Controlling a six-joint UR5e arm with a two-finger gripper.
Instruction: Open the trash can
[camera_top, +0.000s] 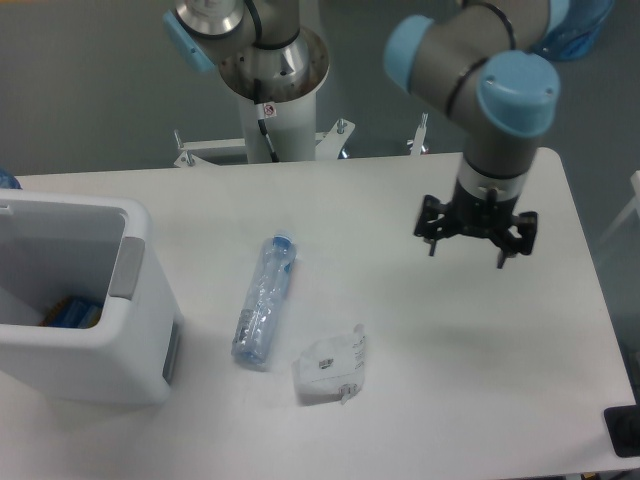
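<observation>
The trash can (140, 330) is a large white boxy bin at the table's left edge. Its top stands open, and I see a blue and orange item down inside (70, 313). A grey tab (124, 268) sits on its right rim. My gripper (468, 254) hangs over the right part of the table, far from the bin, open with nothing between its fingers.
A clear plastic bottle with a blue cap (263, 300) lies on the table right of the bin. A crumpled clear bag (332, 365) lies just below it. The arm's base column (275, 100) stands behind the table's far edge. A blue bag (585, 20) rests on the floor at top right.
</observation>
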